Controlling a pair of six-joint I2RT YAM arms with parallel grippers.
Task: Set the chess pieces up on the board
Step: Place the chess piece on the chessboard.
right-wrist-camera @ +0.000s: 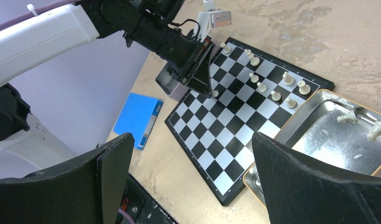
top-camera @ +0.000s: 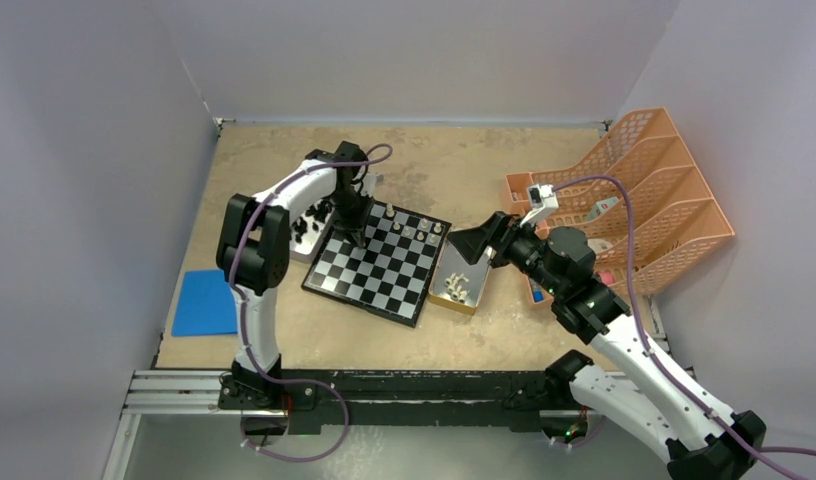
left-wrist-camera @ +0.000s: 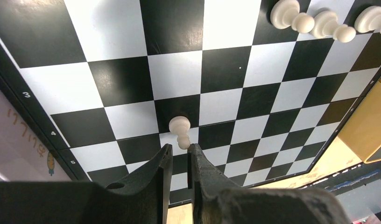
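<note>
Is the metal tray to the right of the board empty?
No, at least two cream-white chess pieces lie on the floor of the metal tray in the right wrist view.

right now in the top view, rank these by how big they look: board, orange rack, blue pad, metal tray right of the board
1. orange rack
2. board
3. blue pad and metal tray: these look about alike, so they are not ranked
</note>
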